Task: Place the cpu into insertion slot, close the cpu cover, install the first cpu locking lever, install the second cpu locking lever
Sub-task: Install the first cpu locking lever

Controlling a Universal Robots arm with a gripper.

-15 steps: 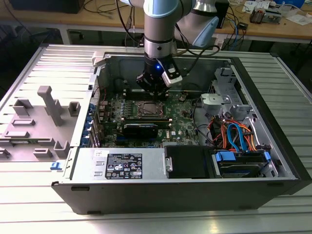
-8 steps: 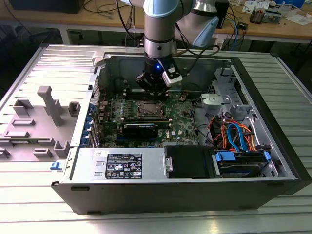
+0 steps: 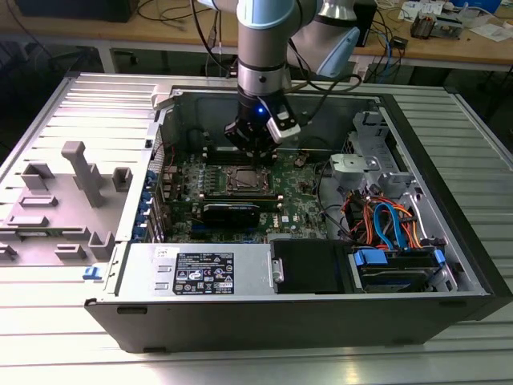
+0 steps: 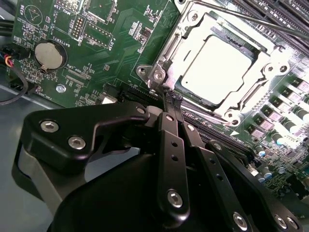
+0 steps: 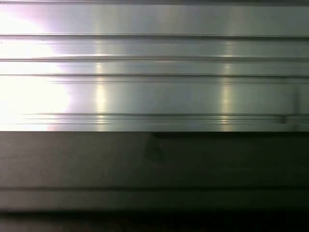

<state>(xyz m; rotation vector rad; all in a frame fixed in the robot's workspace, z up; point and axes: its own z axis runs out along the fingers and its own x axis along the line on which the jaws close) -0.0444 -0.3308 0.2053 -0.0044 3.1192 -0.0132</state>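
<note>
I count one cpu (image 4: 219,65), one cpu cover (image 4: 266,63) and one insertion slot (image 3: 244,178) on the green motherboard (image 3: 300,204), all inside the single open computer case (image 3: 321,321) lying on the ribbed aluminium table (image 3: 64,353). In the second wrist view the cpu sits flat in the slot, metal top facing up, square, so I see no long axis to it. The cover lies down over it, its window framing the chip's top. A thin lever rod (image 4: 251,19) runs along the far side of the frame. My gripper (image 4: 173,100) hangs directly above the socket in the exterior view; in the second wrist view its black fingers (image 4: 170,145) are drawn together to a narrow point, holding nothing, their tips just beside the near corner of the silver frame. I cannot tell whether they touch it.
</note>
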